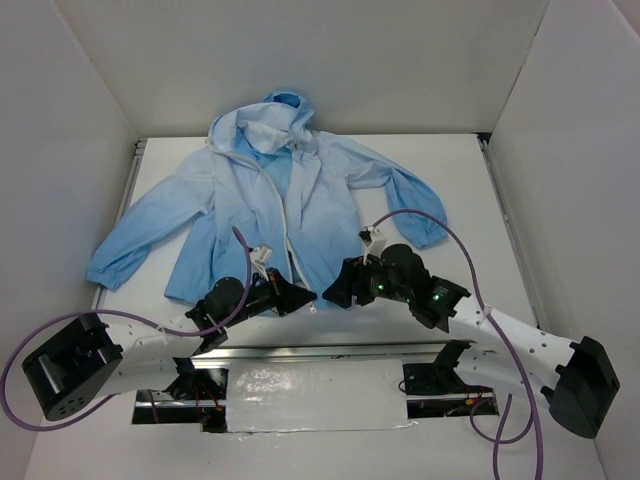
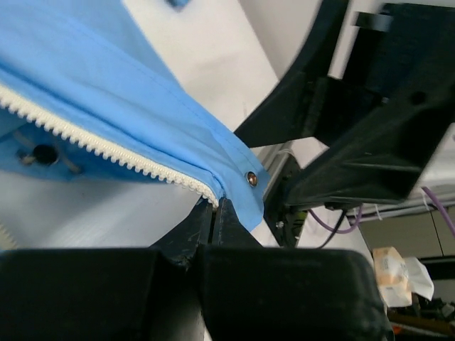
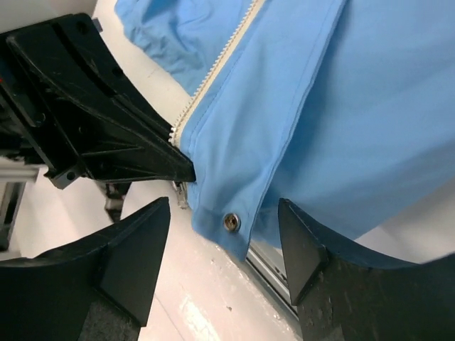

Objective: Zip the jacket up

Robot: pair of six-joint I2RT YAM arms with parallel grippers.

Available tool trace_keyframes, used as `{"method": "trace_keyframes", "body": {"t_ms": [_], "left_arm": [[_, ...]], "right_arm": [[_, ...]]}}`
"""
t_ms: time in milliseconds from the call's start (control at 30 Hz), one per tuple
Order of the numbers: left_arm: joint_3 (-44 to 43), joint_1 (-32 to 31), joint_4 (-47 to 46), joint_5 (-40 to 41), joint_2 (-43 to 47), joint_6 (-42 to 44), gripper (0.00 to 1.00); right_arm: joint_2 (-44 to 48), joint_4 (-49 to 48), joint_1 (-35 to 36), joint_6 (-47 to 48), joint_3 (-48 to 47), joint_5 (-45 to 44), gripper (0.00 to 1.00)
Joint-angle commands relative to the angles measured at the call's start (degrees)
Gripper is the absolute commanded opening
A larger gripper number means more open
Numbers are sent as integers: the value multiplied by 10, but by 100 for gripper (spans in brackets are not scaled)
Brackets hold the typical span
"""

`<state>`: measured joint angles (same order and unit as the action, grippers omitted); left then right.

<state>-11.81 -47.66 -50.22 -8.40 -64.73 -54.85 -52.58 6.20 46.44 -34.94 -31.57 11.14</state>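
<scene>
The jacket (image 1: 290, 200) lies flat on the table (image 1: 460, 180); the left gripper (image 2: 213, 207) pinches its zipper end (image 2: 202, 192); the right gripper (image 3: 224, 213) is open at the hem. A hard tug could pull the thin edge free.

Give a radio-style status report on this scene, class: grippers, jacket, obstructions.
Left gripper shut on the jacket at the bottom end of the zipper. Right gripper open, straddling the hem beside it. Zipper path looks clear.
</scene>
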Motion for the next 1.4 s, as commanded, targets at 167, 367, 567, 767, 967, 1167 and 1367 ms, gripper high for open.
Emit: {"method": "trace_keyframes", "body": {"t_ms": [167,367,567,767,967,1167,1367], "left_arm": [[-8,4,-167,-76,-12,19,0],[-11,6,-175,-75,-18,19,0],[-12,9,-156,-63,-3,26,0],[-17,9,-154,-68,-9,28,0],[-36,10,-100,-58,-2,33,22],[-81,10,122,48,85,73,73],[-148,9,356,208,196,106,75]], "right_arm": [[-36,-101,-14,27,4,167,64],[-48,-132,-14,13,11,214,54],[-42,-127,-22,15,14,220,40],[-45,-145,-27,7,20,227,22],[-40,-162,-28,5,27,228,0],[-50,-167,-34,8,29,230,0],[-53,-168,-35,1,35,197,0]]}}
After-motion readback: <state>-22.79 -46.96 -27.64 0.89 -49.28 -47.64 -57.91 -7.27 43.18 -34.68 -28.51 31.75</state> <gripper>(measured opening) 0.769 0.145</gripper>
